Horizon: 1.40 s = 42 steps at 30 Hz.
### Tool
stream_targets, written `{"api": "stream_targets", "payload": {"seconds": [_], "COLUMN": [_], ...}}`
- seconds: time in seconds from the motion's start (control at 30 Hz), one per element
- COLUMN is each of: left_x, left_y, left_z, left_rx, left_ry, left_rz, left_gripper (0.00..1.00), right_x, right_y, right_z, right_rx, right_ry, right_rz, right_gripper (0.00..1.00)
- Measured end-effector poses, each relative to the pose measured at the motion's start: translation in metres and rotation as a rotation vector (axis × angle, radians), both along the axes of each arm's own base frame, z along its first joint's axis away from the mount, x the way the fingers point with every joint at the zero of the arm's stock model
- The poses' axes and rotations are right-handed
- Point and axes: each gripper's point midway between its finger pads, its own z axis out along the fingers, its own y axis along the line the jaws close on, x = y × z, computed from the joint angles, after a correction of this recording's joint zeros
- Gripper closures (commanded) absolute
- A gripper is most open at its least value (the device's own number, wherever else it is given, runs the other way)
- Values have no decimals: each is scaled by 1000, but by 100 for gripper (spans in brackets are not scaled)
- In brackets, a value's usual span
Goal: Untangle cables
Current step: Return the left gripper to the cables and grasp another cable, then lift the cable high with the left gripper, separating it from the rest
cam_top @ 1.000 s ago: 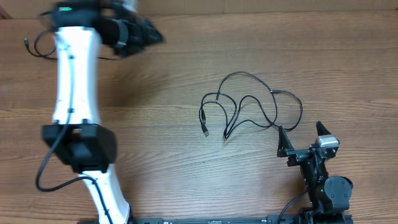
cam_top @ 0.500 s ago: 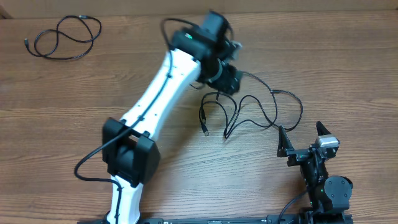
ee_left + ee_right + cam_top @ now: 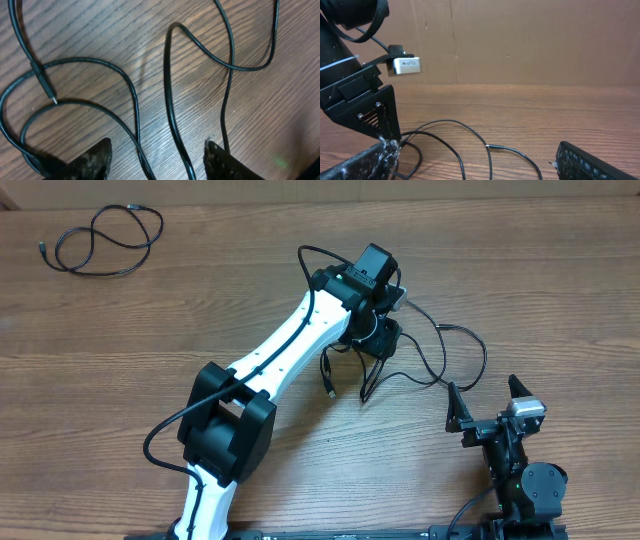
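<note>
**A:** Where are the thin black cables?

**B:** Most lie as tangled thin black cables (image 3: 166,100) in loose loops on the brown wood-grain table (image 3: 560,280), right of centre. One lone coiled black cable (image 3: 100,242) sits at the far left, well apart from them.

**A:** And the left gripper (image 3: 157,145)?

**B:** On its white arm (image 3: 290,345), it hangs over the left part of the tangle. Its jaws are released, and three strands run between its fingers (image 3: 95,160), none pinched.

**A:** And the right gripper (image 3: 481,385)?

**B:** It is at the near right, close to the tangle's right loop, jaws spread and holding nothing.
</note>
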Motion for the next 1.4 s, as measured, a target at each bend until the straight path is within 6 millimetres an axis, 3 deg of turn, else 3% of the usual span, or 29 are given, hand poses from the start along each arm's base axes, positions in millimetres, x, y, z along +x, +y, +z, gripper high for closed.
{"api": "stream_targets", "payload": {"seconds": [0.1,0.37,0.53,0.6,0.73,0.87,1.07,1.4], "left_x": [-5,-13,-13,-12,6,28,34,33], "left_y": [-2,-9,-9,-10,-23,-38,-42,-39], "left_z": [-4,-24,-23,-14,38,121,227,333], "left_rx": [-1,7,3,0,-76,-199,-354,-534], "left_ry": [19,82,90,93,12,-154,-367,-624], "left_rz": [5,19,25,21,-6,-29,-43,-53], "left_gripper": [49,96,96,96,96,96,96,96], "right_x": [0,0,0,0,0,0,0,0], "right_y": [0,0,0,0,0,0,0,0], "right_z": [0,0,0,0,0,0,0,0], "right_rx": [0,0,0,0,0,0,0,0], "right_ry": [0,0,0,0,0,0,0,0], "right_rz": [0,0,1,0,0,0,0,0], "right_gripper": [0,0,0,0,0,0,0,0]}}
